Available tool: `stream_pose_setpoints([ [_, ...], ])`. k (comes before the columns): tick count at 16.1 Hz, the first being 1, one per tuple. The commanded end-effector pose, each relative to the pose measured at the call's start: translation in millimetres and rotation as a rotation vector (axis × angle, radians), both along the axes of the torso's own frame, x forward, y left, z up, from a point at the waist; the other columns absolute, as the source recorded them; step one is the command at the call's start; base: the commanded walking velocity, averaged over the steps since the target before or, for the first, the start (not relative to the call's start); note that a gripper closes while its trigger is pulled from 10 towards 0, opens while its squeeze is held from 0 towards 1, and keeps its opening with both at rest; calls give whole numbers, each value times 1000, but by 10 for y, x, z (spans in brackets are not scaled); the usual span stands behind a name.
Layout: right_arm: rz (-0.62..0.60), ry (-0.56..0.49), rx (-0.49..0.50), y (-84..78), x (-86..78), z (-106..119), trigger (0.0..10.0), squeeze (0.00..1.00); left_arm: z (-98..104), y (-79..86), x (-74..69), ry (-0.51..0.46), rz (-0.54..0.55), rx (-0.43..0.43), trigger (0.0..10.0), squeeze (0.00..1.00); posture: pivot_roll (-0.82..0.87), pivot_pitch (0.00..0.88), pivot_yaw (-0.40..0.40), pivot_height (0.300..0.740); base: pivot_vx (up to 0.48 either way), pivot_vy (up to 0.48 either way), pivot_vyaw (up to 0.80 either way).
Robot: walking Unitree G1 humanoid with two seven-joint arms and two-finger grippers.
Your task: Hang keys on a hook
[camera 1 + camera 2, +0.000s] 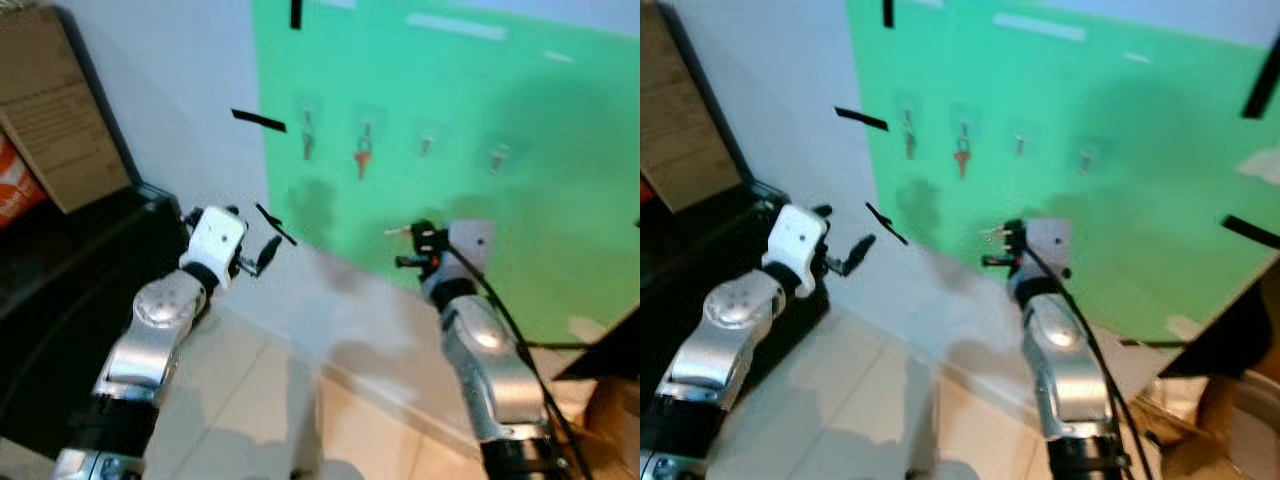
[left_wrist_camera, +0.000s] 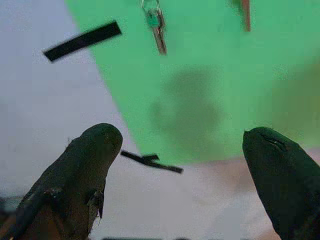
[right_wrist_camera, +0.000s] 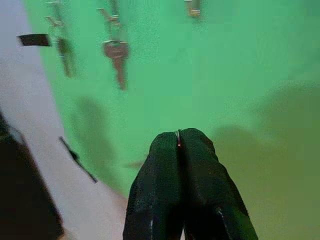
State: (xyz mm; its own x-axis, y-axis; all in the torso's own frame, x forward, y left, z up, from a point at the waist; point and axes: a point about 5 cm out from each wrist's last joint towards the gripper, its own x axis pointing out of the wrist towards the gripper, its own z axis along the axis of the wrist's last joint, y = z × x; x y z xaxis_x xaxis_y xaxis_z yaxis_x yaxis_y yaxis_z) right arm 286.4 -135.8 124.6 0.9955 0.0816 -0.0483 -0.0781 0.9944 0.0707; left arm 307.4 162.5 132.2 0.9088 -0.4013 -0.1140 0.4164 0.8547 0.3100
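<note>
A green board on the wall carries a row of small hooks. A silver key hangs on the leftmost hook and an orange key on the one beside it. Two hooks further right are bare. My right gripper is raised in front of the board, below the third hook. Its fingers are pressed shut, with a thin metal glint of a key between the tips. My left gripper is open and holds nothing. It is raised near the board's lower left corner.
Strips of black tape mark the white wall beside the board. A cardboard box stands on black furniture to the left. Another box and a dark panel lie low on the right. Pale floor tiles run below the arms.
</note>
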Motion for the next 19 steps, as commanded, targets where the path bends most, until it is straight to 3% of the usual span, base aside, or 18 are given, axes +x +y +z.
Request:
stream_pose_setpoints([
  [1, -56, -4, -1, -145, -17, -2, 10000, 0, 34, -102, 8, -14, -43, 0, 10000, 149, -13, 0, 11, 740, 319, 0, 0],
  [10, -42, -6, 4, -192, -54, 0, 10000, 0, 18, -144, -12, -17, -86, -12, 10000, 129, -17, 0, 2, 740, 247, 0, 0],
  [15, 43, -39, 28, -146, 5, 118, 10000, 0, 90, -232, -86, 24, -325, 2, 10000, 129, -12, 0, -3, 740, 0, 0, 0],
  [17, 67, -37, 76, -116, 84, 216, 10000, 0, 140, -320, -166, 75, -494, -22, 10000, 129, -7, 0, -8, 740, 0, 0, 0],
  [19, 107, -41, 94, -66, 157, 302, 10000, 0, 127, -362, -232, 125, -579, -34, 10000, 129, -10, 0, -3, 740, 0, 0, 0],
])
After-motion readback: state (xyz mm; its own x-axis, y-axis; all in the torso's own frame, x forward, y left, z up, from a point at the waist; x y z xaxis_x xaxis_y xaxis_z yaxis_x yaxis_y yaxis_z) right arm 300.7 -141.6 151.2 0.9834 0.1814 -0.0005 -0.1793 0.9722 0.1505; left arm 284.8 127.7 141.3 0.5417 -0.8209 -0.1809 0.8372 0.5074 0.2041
